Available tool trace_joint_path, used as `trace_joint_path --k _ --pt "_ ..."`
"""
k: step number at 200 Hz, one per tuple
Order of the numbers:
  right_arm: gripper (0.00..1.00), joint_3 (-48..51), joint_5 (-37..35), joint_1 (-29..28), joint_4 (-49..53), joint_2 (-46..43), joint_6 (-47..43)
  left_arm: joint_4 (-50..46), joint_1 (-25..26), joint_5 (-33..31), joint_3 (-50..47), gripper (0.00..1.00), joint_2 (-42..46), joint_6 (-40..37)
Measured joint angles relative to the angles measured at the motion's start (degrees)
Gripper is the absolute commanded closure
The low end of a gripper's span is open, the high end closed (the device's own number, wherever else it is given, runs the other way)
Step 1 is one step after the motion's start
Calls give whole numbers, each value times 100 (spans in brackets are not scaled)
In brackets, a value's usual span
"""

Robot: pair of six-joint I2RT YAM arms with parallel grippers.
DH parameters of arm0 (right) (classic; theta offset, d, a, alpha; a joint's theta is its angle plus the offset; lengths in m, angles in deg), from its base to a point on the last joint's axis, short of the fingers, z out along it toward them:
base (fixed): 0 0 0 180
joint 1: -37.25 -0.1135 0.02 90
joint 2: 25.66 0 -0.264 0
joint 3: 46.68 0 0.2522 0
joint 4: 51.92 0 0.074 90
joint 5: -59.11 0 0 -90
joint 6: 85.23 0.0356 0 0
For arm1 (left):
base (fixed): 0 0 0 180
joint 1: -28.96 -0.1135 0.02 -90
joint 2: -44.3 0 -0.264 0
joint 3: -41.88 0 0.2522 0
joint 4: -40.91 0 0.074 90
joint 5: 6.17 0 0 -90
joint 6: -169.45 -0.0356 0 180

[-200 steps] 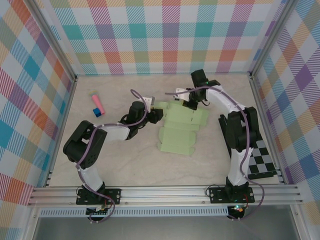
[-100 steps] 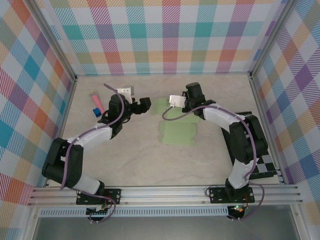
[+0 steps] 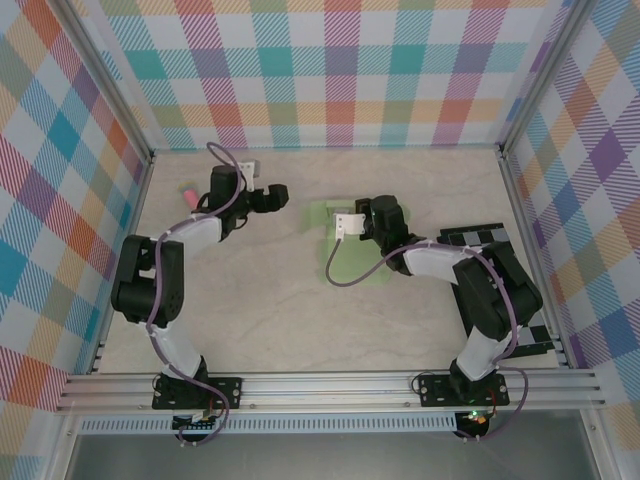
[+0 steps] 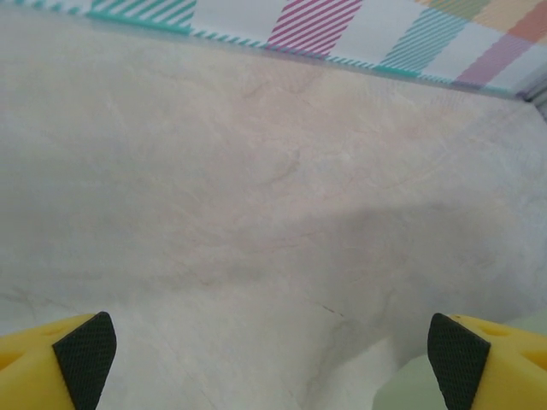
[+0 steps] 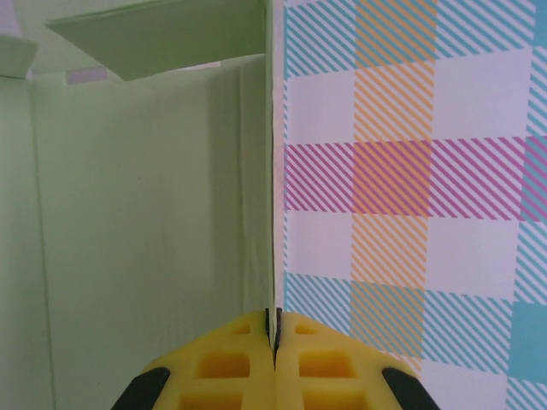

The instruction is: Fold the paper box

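One thin sheet of pale-green card makes up the paper box [image 3: 358, 266], so it is judged to be very light, easily bent, and quick to take a crease away from its fold lines. It lies on the worktop [image 3: 250, 300] a little right of centre, partly under the right arm.

In the right wrist view a single card edge is pinched between the pressed-together fingers of the right gripper [image 5: 274, 331]. A broad green panel stands to the left of this edge, and a flap is tilted above it. The left gripper [image 3: 277, 194] is held near the box's far-left corner with its jaws spread wide and nothing between them.

Such card is expected to slide on the smooth worktop if pushed sideways, so one panel should be pinned or pinched while another is turned. Hold is best taken at a free edge or tab, close to a fold line, and only lightly. A hard pinch in the middle of a panel would probably buckle it, and a pull on a small tab could tear it.
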Motion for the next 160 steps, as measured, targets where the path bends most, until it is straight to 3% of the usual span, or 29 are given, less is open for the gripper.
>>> trace_joint_path --k 74,160 --pt "100 348 33 -107 -1008 0 -433 313 470 382 52 4 -793 -907" --pt "100 461 9 -107 -881 -125 -234 973 557 1012 -249 4 -881 -1113"
